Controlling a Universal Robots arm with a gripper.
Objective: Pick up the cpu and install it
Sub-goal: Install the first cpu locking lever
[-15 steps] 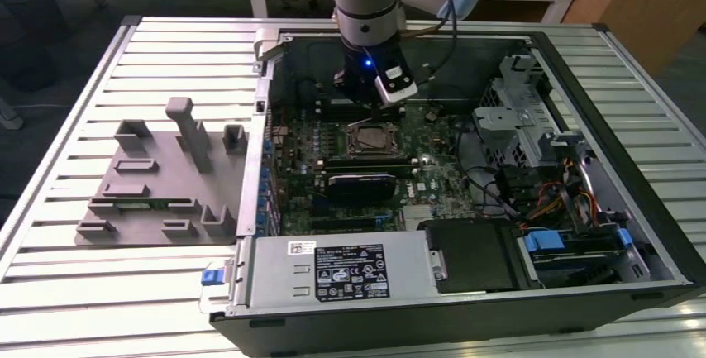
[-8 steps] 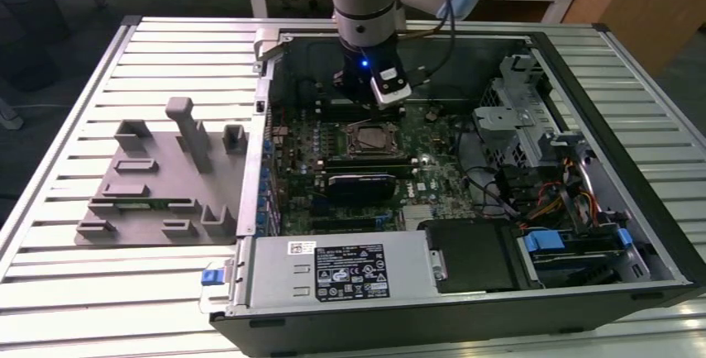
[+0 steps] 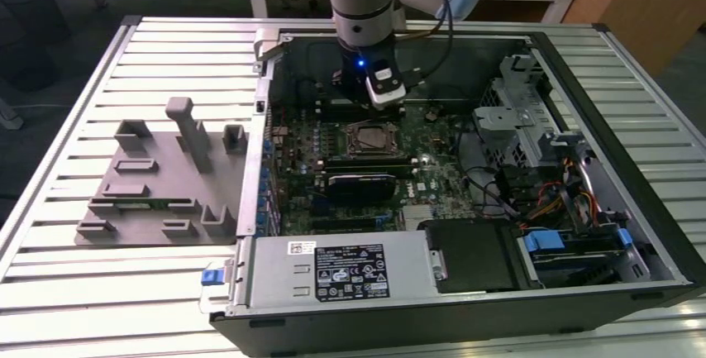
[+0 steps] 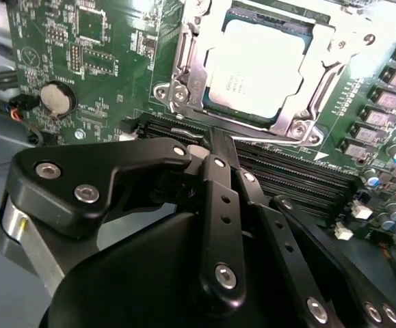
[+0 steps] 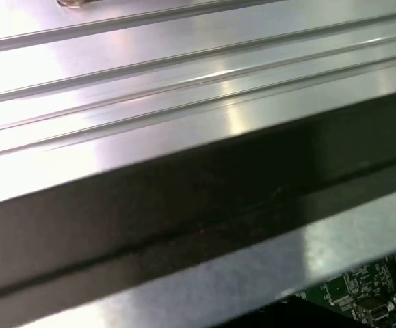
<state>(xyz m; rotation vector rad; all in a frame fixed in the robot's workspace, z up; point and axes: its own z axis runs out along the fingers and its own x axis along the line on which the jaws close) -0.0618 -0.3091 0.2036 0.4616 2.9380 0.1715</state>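
The cpu (image 4: 256, 68) is a flat square chip with a silvery top. It lies in the motherboard socket, with the metal socket frame (image 4: 184, 82) around it. In the exterior view the cpu (image 3: 369, 138) is near the middle of the open computer case. My gripper (image 3: 382, 103) hangs inside the case just above and behind the socket. In the second wrist view its black fingers (image 4: 218, 147) come together at one tip over the memory slots, a short way from the cpu. The gripper (image 4: 216, 140) is shut and nothing shows between its fingers.
The open black computer case (image 3: 617, 110) lies on a slatted metal table (image 3: 66, 292). A grey plastic holder tray (image 3: 155, 180) stands on the exterior view's left. A power supply (image 3: 331, 271), drive cage (image 3: 518, 118) and cables (image 3: 563, 201) crowd the case. Memory slots (image 4: 300, 181) and a coin battery (image 4: 57, 98) flank the socket.
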